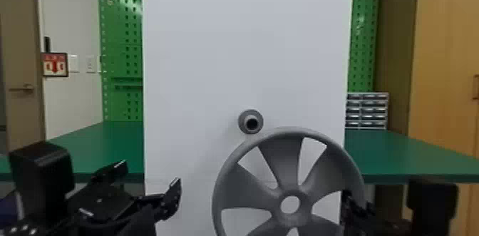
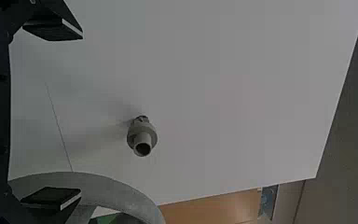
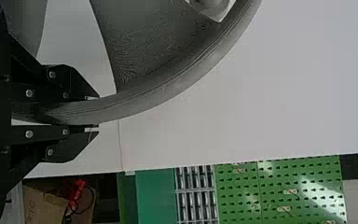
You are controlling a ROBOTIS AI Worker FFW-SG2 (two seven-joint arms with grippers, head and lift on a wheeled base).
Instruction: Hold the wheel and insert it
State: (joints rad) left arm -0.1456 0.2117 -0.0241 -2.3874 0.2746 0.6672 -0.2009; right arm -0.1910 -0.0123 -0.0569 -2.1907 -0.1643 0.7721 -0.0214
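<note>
My left gripper (image 1: 149, 185) stands open left of the grey wheel (image 1: 285, 167), with nothing between its fingers. In the left wrist view, my left gripper (image 2: 53, 116) is spread wide, and part of the wheel's rim (image 2: 107, 186) shows beyond one finger. At the wheel's right side is my right gripper (image 1: 351, 206). The right wrist view has my right gripper (image 3: 93, 112) shut on the wheel's rim (image 3: 168, 93). Just above the wheel's top left edge, a grey hub peg (image 1: 250, 122) sticks out from the white panel (image 1: 199, 57); the wheel is off it.
A green table (image 1: 410, 153) extends behind the panel on both sides. Small metal drawers (image 1: 367, 110) stand at the back right, near a wooden cabinet (image 1: 445, 57). Green pegboard (image 1: 121, 39) rises behind. A cardboard box (image 3: 42, 205) shows low in the right wrist view.
</note>
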